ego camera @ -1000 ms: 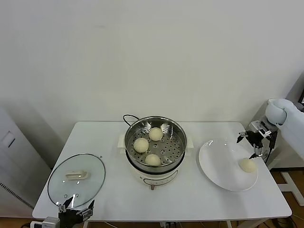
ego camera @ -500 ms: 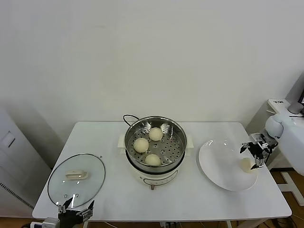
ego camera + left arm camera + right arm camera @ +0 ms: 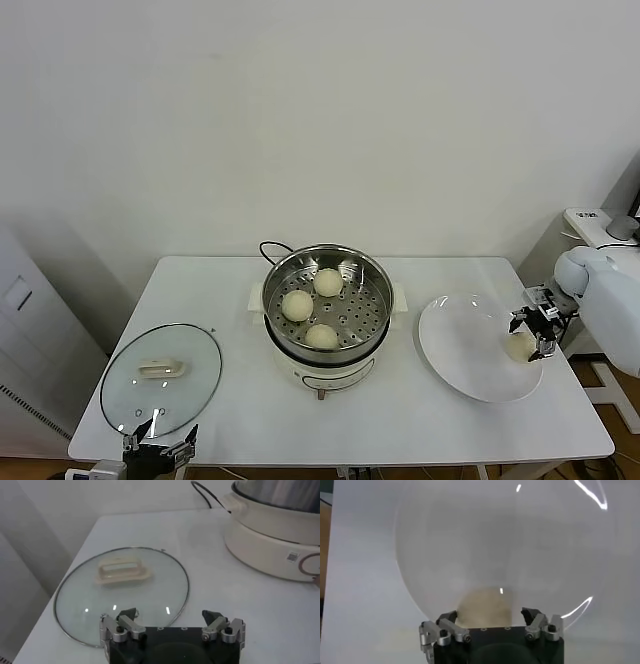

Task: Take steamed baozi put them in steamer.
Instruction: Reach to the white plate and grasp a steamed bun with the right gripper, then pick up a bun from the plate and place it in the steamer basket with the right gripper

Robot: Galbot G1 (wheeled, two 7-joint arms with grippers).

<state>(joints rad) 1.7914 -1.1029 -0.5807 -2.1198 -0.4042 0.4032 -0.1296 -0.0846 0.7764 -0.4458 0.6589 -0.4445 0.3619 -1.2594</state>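
Straddling the last baozi (image 3: 519, 345), right tool (image 3: 534, 334) shows no readable writing.

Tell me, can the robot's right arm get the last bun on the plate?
Probably yes. The right tool is already down around the last baozi on the white plate, fingers on either side, and nothing stands in the way.

The left gripper (image 3: 172, 622) has its fingers (image 3: 125, 622) spread wide with nothing between them. Just beyond the fingertips lies the glass lid (image 3: 122, 592) with its white handle (image 3: 122, 571); the steamer (image 3: 275, 525) stands farther off to one side on the white table (image 3: 210, 580)
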